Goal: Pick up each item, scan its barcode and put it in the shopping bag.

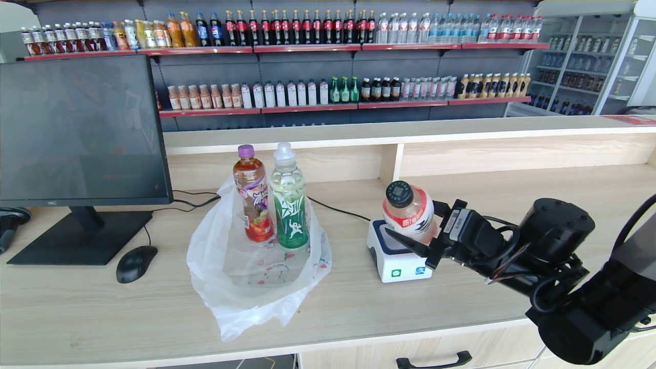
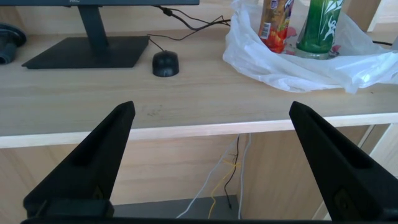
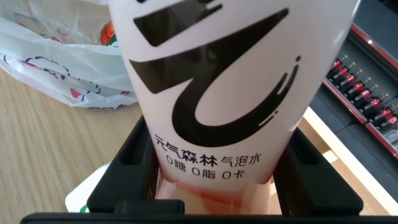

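Note:
My right gripper (image 1: 417, 225) is shut on a white and red bottle with a black cap (image 1: 407, 207), held tilted just above the white barcode scanner (image 1: 397, 261). In the right wrist view the bottle (image 3: 211, 81) sits between the black fingers (image 3: 134, 158). A clear plastic shopping bag (image 1: 205, 256) lies open on the counter to the scanner's left. Upright inside it are a purple-capped tea bottle (image 1: 253, 197) and a green bottle (image 1: 289, 205). My left gripper (image 2: 211, 109) is open and holds nothing, low in front of the counter's edge, with the bag (image 2: 298, 65) beyond it.
A dark monitor (image 1: 82, 128) on a black stand and a black mouse (image 1: 134, 262) occupy the counter's left. Cables run behind the bag. A raised wooden ledge (image 1: 400, 133) backs the counter, with drink shelves behind. Bare counter lies in front of the scanner.

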Tool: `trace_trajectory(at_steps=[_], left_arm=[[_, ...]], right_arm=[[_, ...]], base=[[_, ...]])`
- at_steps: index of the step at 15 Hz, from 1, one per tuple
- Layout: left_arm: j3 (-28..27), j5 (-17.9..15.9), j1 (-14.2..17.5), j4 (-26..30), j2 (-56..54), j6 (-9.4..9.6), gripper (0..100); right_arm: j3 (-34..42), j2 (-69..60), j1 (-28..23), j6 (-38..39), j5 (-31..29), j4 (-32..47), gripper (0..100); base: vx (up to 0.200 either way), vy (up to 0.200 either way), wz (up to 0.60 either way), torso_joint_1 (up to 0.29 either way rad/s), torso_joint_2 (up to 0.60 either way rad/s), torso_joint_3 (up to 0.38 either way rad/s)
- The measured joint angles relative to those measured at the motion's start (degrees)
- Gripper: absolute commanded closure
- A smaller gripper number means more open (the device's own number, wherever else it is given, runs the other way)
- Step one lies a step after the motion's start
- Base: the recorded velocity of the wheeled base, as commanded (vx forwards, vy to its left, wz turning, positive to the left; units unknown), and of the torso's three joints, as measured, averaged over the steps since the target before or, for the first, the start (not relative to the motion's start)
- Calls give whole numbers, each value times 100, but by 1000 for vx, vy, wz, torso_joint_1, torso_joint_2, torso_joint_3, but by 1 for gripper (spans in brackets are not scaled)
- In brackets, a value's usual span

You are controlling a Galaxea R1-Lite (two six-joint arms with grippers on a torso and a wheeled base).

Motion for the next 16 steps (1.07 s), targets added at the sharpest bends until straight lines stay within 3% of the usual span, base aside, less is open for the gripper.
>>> trace_trajectory(at_steps=[5, 7, 12, 16], left_arm=[[0, -7, 6, 73, 0, -24, 0], [0, -7, 11, 128, 0, -174, 0], [0, -9, 11, 140, 0, -227, 0], [0, -9, 11, 138, 0, -227, 0]], right_arm=[[-24, -265, 62, 290, -5, 4, 100], [-94, -544, 167, 574, -51, 2, 100], [-44, -1447, 744, 2093, -990, -11, 100], [278, -1977, 875, 3288, -1048, -5, 100]], base=[[0, 0, 0, 0, 0, 0], [0, 0, 0, 0, 0, 0], [0, 0, 0, 0, 0, 0], [0, 0, 0, 0, 0, 0]])
